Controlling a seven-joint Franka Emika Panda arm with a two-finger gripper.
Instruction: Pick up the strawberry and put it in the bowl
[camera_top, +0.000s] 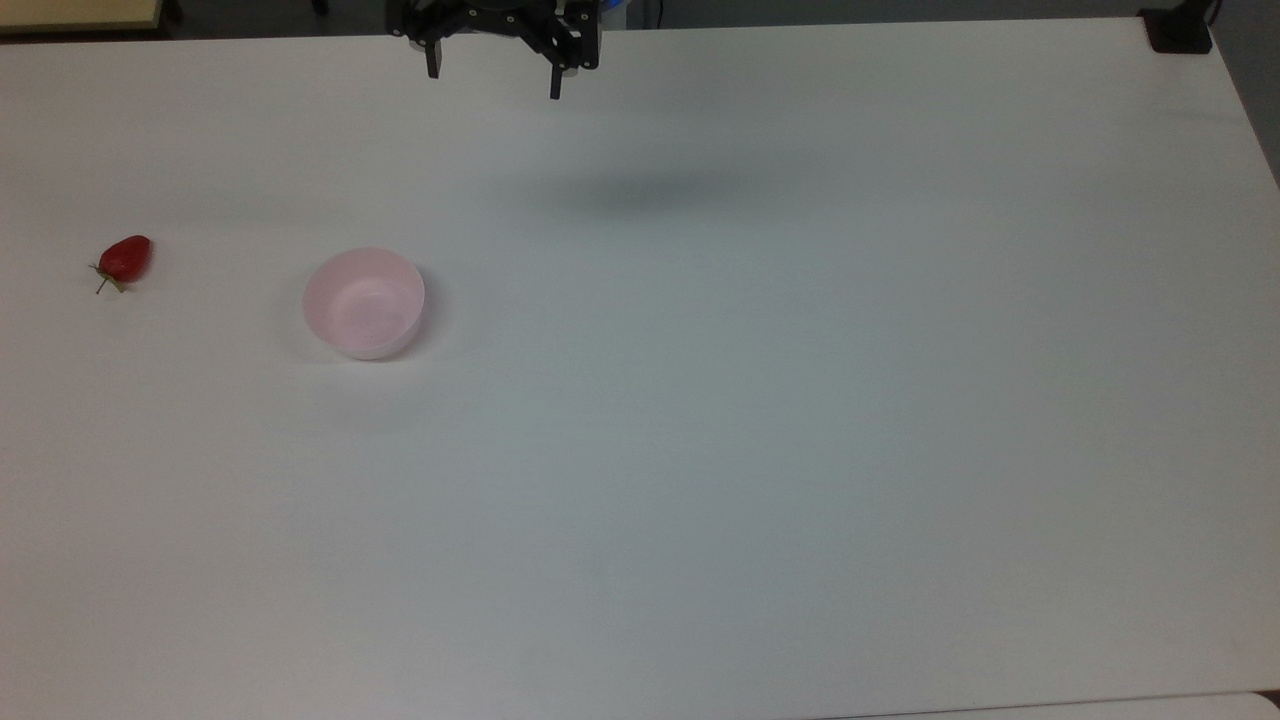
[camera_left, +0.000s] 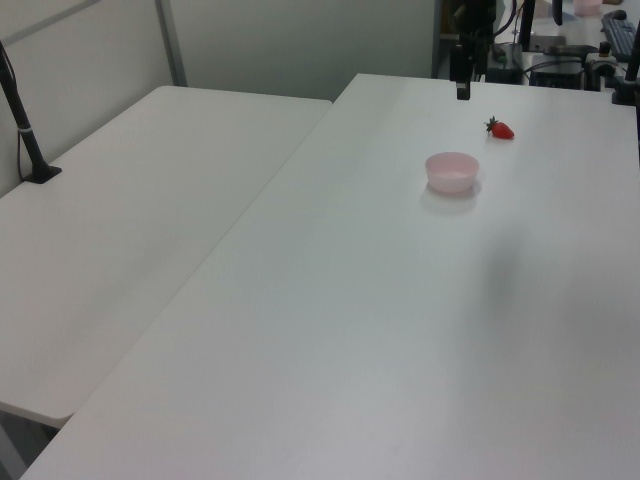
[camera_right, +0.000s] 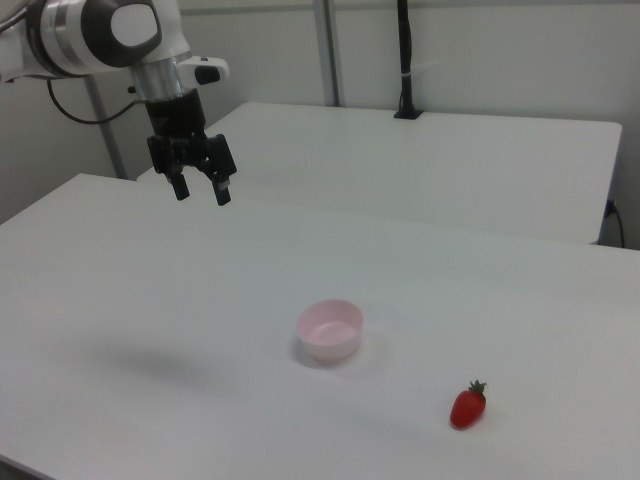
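Gripper (camera_right: 200, 191): black two-finger unit on the white Panda arm (camera_right: 105, 35), fingers spread apart, nothing between them, hanging high above the white table (camera_top: 760, 450), well apart from the small round pale pink plastic bowl (camera_top: 364, 303).

Bowl as landmark: upright, empty, sitting flat on the table. Small glossy red oval strawberry with green-brown leafy stem end (camera_top: 125, 258) lying on its side on the table, near the bowl but clear of it, on the top view's left of the bowl and the right view's lower right of it. Gripper on the far side of the bowl from the strawberry in the right view; strawberry not yet touched.

Step in hand, judged: approach to the strawberry. Best done by travelling high over or around the bowl to avoid clipping the rim, centring above the red body rather than the stem, aligning fingers across the short axis, descending straight, closing gently; glossy rounded skin likely to slip or roll if pinched off-centre.

View differences: right view gives arm, wrist and finger gap plainly, plus height above the table. Top view gives true planar offset between bowl and strawberry, and stem pointing away from the bowl. Left view gives bowl (camera_left: 452, 171) and strawberry (camera_left: 501, 129) with a second white table (camera_left: 130, 200) alongside.
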